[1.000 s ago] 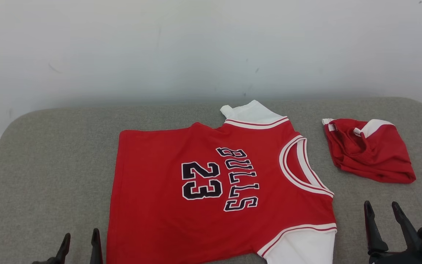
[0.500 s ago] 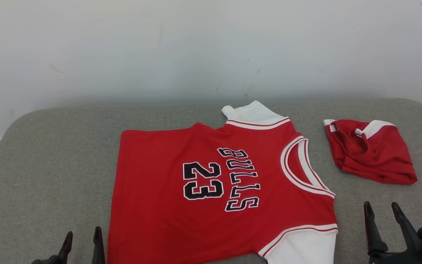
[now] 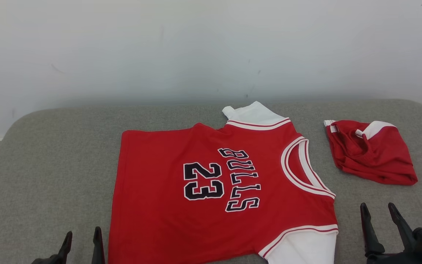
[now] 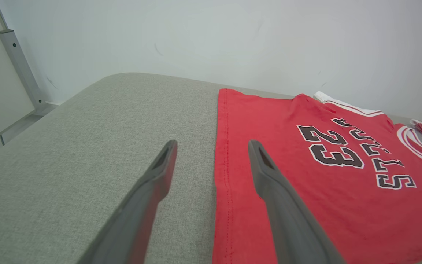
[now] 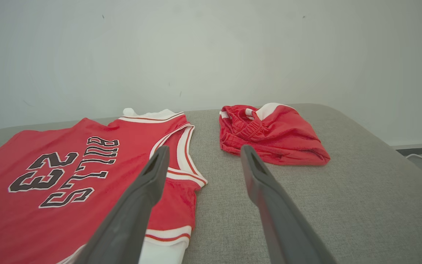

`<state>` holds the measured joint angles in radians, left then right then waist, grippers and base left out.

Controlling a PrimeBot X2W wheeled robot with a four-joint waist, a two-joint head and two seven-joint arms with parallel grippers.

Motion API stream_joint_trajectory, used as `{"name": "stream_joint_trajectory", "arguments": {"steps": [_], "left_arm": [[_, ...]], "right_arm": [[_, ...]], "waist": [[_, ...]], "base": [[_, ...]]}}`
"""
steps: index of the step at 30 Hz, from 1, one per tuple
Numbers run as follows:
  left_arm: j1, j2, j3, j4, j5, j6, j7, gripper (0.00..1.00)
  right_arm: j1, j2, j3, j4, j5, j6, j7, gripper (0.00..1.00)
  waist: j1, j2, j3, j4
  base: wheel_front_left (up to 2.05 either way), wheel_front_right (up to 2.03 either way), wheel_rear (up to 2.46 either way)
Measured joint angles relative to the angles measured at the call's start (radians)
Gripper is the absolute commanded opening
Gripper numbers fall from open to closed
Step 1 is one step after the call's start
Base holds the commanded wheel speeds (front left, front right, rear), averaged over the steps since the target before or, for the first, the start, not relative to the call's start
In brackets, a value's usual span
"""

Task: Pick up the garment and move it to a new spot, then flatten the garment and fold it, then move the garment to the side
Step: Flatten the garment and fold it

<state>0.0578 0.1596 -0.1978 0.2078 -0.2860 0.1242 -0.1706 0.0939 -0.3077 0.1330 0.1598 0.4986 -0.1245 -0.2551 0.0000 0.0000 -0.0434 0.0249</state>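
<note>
The garment [image 3: 152, 176] is a red sleeveless jersey with "BULLS 23" on it. It lies spread flat on the grey padded surface [image 3: 50, 154], neck toward the right. The left wrist view shows its hem side [image 4: 288, 165], and the right wrist view its neck side [image 5: 50, 139]. My left gripper [image 3: 82, 234] stands open at the lower left, just off the jersey's hem, its fingers [image 4: 213, 145] straddling that edge above the cloth. Open and empty, my right gripper [image 3: 377, 207] hovers at the lower right, its fingers [image 5: 204, 148] beside the neck and white armhole trim.
A folded red and white bundle of cloth [image 3: 372, 154] lies to the right of the jersey, also seen ahead of the right gripper [image 5: 273, 135]. A pale wall runs behind the surface. A metal post [image 4: 20, 66] stands off the surface's far left corner.
The head view has shifted slightly. My right gripper has drifted a little left and lower in the picture. The jersey and the bundle lie as before.
</note>
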Motion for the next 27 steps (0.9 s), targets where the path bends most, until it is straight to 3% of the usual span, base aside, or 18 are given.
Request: {"name": "stream_joint_trajectory", "arguments": {"steps": [27], "left_arm": [[0.0,0.001,0.007,0.001,0.014,0.0,0.021,1.0]], "right_arm": [[-0.011,-0.011,0.035,-0.003,-0.045,0.0,0.0,1.0]], "waist": [[0.0,0.0,-0.007,-0.001]], "base": [[0.0,0.0,0.0]]}}
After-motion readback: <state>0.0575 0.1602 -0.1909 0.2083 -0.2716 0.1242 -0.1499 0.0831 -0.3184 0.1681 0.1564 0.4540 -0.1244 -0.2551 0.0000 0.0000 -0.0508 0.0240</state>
